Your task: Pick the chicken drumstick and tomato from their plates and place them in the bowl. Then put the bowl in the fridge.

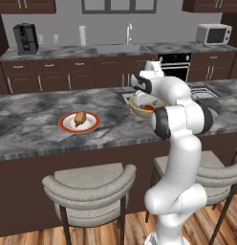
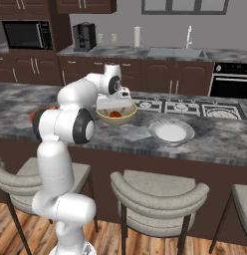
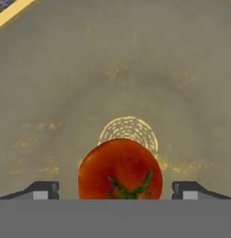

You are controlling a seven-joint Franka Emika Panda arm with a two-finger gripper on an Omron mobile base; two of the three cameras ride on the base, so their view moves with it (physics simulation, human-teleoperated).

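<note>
The tan bowl (image 1: 135, 108) (image 2: 120, 121) stands on the island counter, and the tomato (image 1: 148, 108) (image 2: 115, 114) is inside it. My gripper (image 1: 143, 98) (image 2: 114, 106) reaches down into the bowl from above. In the hand view the tomato (image 3: 119, 169) sits between the spread fingertips (image 3: 43, 190) with a gap on each side, against the bowl's floor (image 3: 112, 69); the gripper (image 3: 115, 190) is open. The chicken drumstick (image 1: 80, 117) lies on the red-rimmed plate (image 1: 94, 125) to the left. The white-grey plate (image 2: 171, 131), with nothing on it, lies right of the bowl. The fridge is out of view.
A cooktop (image 2: 180, 107) is set into the island behind the bowl and white plate. Bar stools (image 1: 87, 184) (image 2: 160, 194) stand along the near side. The back counter holds a sink (image 1: 121, 48), a coffee machine (image 1: 26, 38) and a microwave (image 1: 213, 34).
</note>
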